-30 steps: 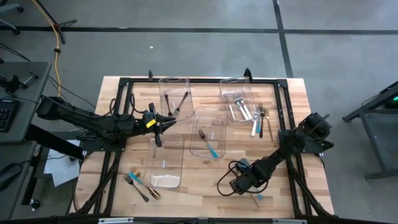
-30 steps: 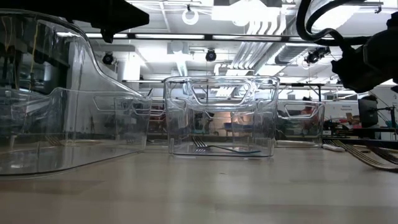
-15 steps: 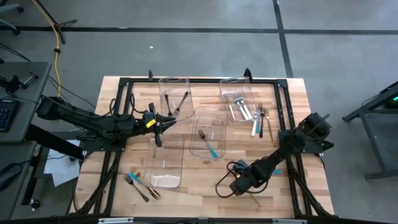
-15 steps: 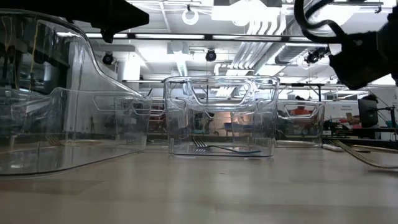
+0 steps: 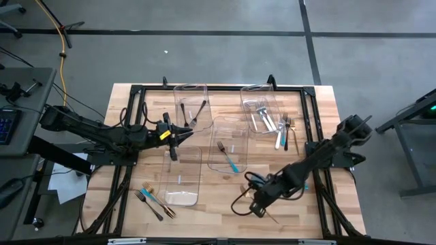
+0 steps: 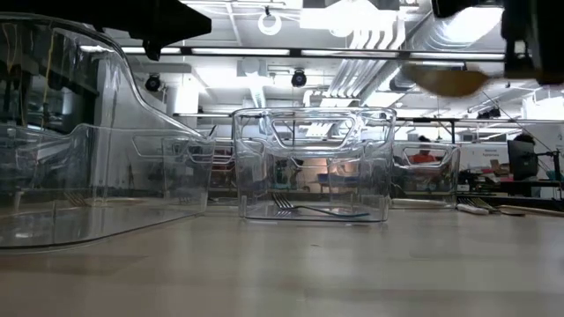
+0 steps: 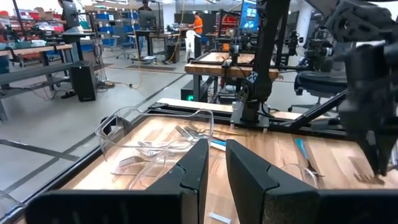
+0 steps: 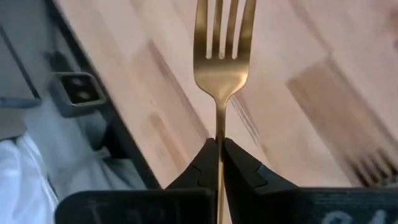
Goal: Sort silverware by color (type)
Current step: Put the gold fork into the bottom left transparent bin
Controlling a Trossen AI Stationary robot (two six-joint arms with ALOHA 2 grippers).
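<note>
The right gripper [image 5: 262, 209] hung over the near part of the wooden counter [image 5: 225, 211], toward its right side, with its jaws clamped on the stem of a gold fork [image 8: 219, 56]. In the right wrist view the fork stood straight out past the dark fingers [image 8: 200, 171], tines away from the wrist, above bare wood. In the low view its gold end [image 6: 445, 80] showed high above the counter.

The left gripper [image 5: 174, 141] waited over the left middle of the counter, just beside the far end of the near-left bin [image 5: 182, 178]. Its jaws stood narrowly apart with nothing between them, as the left wrist view showed [image 7: 212, 168].

Four clear bins lay on the counter. The far-left bin [image 5: 191, 102] held black forks [image 5: 197, 114]. The far-right bin [image 5: 262, 109] held silver pieces [image 5: 267, 120]. The middle bin [image 5: 227, 144] held a teal-handled fork [image 5: 228, 157], also visible lying flat in the low view [image 6: 317, 210].

Loose pieces [image 5: 286, 131] lay just right of the far-right bin, silver, teal-handled and dark among them. A few more forks [image 5: 153, 199] lay on the counter left of the near-left bin, one with a teal handle.
</note>
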